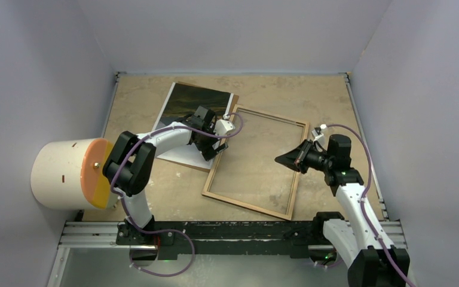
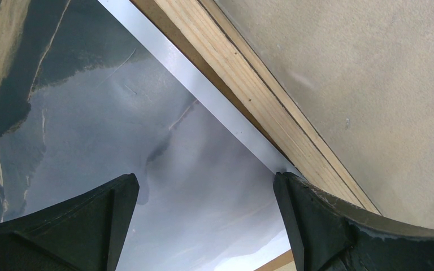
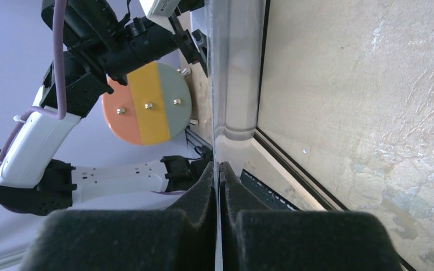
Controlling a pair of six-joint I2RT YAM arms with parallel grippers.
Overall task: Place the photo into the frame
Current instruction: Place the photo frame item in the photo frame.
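Observation:
The photo (image 1: 194,104) lies face up at the back left on the brown backing board (image 1: 183,160). The frame (image 1: 248,206) lies wood side up in the middle of the table. My left gripper (image 1: 215,146) is open and low over the photo's pale part (image 2: 147,124). Its right fingertip (image 2: 285,183) touches the white border beside the frame's wood rail (image 2: 248,84). My right gripper (image 1: 287,160) is high above the frame's right part. In the right wrist view it (image 3: 219,169) is shut on a thin clear pane (image 3: 220,84) seen edge-on, above the frame.
A large white cylinder (image 1: 60,173) with an orange and yellow face lies at the left, beside the left arm. Its face also shows in the right wrist view (image 3: 147,104). Walls enclose the table on three sides. A metal rail (image 1: 233,230) runs along the near edge.

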